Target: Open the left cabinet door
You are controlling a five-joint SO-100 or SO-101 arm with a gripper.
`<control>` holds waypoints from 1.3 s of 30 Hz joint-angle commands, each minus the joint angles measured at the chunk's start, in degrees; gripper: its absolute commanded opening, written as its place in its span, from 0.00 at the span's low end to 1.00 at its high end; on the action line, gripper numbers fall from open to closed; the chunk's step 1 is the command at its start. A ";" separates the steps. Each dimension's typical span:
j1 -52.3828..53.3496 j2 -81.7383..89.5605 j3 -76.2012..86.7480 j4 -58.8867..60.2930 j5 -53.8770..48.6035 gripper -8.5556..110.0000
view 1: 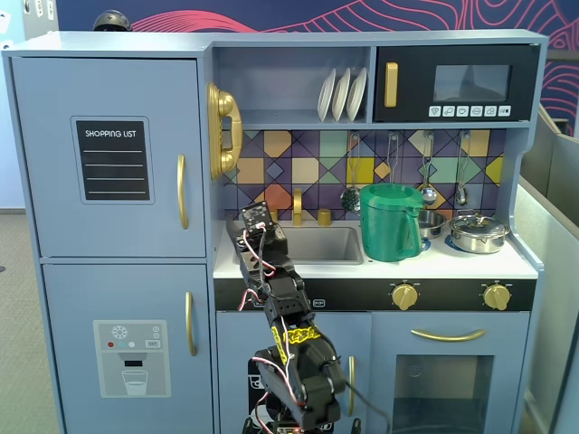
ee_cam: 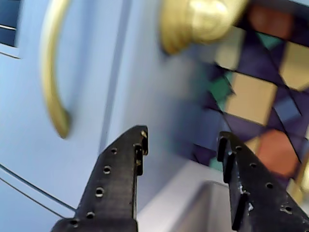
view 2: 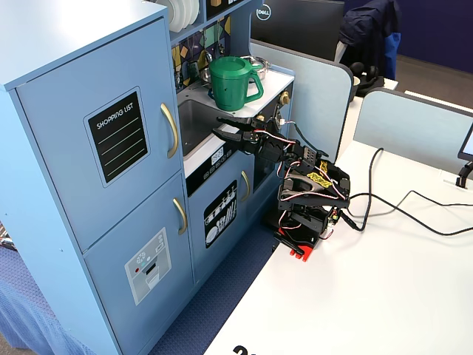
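- The gripper (ee_cam: pixel 182 140) fills the bottom of the wrist view, its two black fingers (ee_cam: pixel 116 169) slightly apart with nothing between them.
- In a fixed view the arm (view 2: pixel 307 185) rises from its base on the white table (view 2: pixel 369 296) and reaches toward the toy kitchen, the gripper (view 2: pixel 219 124) held open over the edge of the sink (view 2: pixel 194 118).
- The other fixed view puts the gripper (view 1: pixel 256 220) at the left end of the sink (view 1: pixel 321 244), near but apart from the door's handle.
- The left cabinet door (view 1: pixel 109 154) is the upper left panel of the kitchen, shut flush, bearing the black "SHOPPING LIST" board (view 1: pixel 111 160).
- Its curved gold handle (view 1: pixel 182 191) stands vertical along the door's right edge; the wrist view shows that handle (ee_cam: pixel 53 72) up and left of the fingertips, not touched.
- A gold toy phone (view 1: pixel 223 129) hangs just right of the door.
- Farther along the counter stand a green pitcher (view 1: pixel 391 221) and a lidded steel pot (view 1: pixel 478 232).
- Below the door is a second door with a water-dispenser graphic (view 1: pixel 132 358).
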State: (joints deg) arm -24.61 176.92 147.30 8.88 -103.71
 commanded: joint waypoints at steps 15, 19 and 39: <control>-17.75 -19.25 -11.43 -15.12 -10.37 0.17; -18.90 -21.88 -12.83 -15.64 -9.76 0.17; -15.56 -30.50 -21.62 -2.64 5.62 0.20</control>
State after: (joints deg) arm -39.64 147.74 130.78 8.26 -98.09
